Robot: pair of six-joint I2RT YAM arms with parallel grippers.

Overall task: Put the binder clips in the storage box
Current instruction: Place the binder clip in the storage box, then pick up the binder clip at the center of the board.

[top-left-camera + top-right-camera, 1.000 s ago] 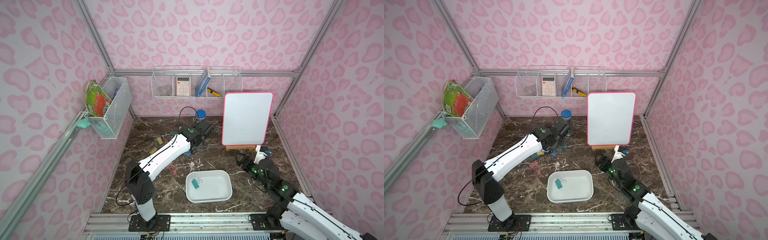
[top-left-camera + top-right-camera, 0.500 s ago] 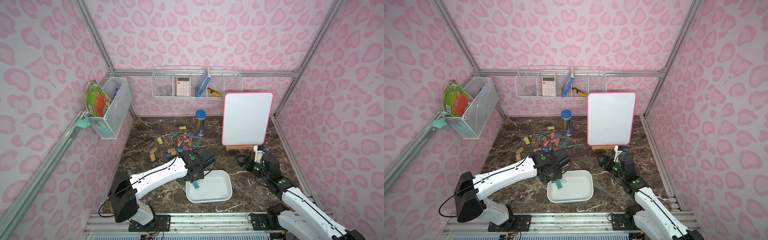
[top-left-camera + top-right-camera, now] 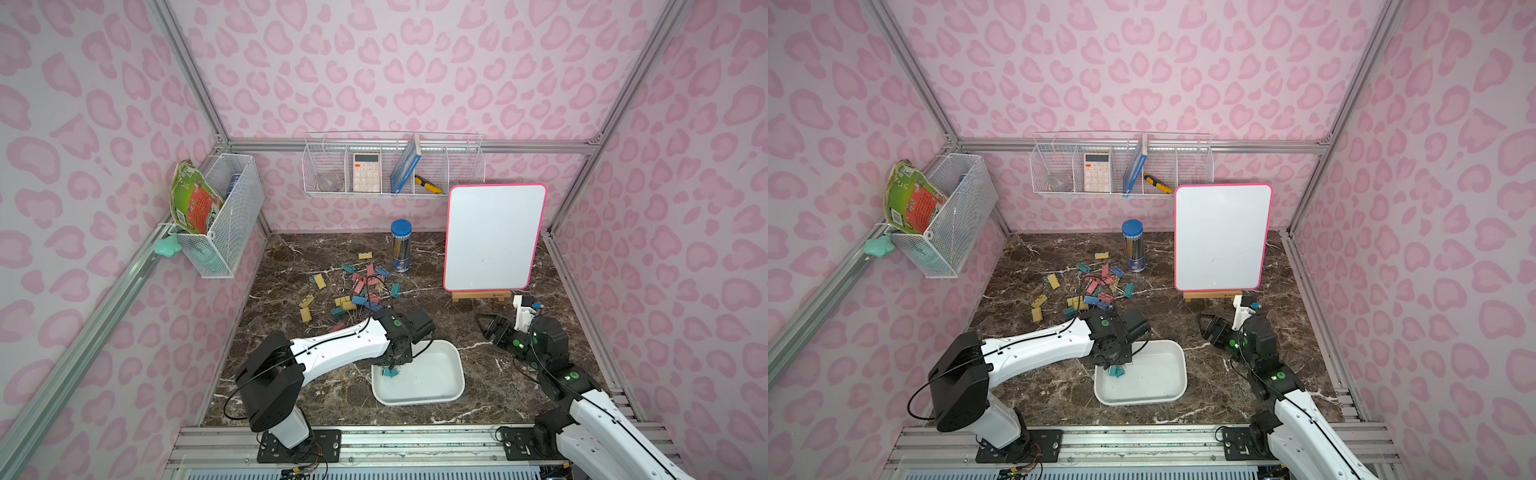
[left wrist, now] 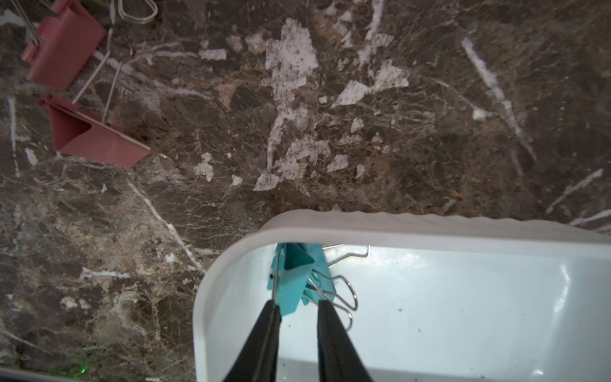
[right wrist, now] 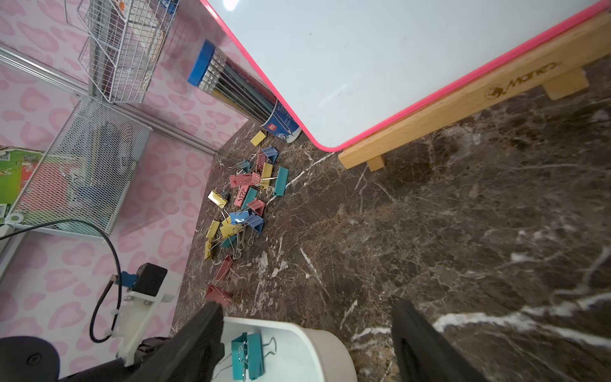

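The white storage box (image 3: 432,374) (image 3: 1154,374) lies near the front of the marble floor. My left gripper (image 3: 392,365) (image 3: 1116,365) (image 4: 297,304) points down into its left end. The jaws stand slightly apart. A teal binder clip (image 4: 294,281) sits at the fingertips against one finger, with a second teal clip just behind it. Both teal clips (image 5: 248,355) show in the box (image 5: 317,347). Several loose binder clips (image 3: 357,291) (image 3: 1092,291) (image 5: 244,205) lie in a pile farther back. My right gripper (image 3: 486,326) (image 3: 1206,326) (image 5: 307,306) hovers wide open and empty, right of the box.
A pink-framed whiteboard (image 3: 494,237) on a wooden easel stands at the back right. A blue-capped pencil tube (image 3: 401,245) stands beside the pile. White wire baskets hang on the left wall (image 3: 224,212) and back wall (image 3: 392,166). Two pink clips (image 4: 96,139) lie near the box.
My left arm swung from the clip pile at the back down to the box, bringing a teal clip, and its jaws have now parted. The right arm has barely moved.
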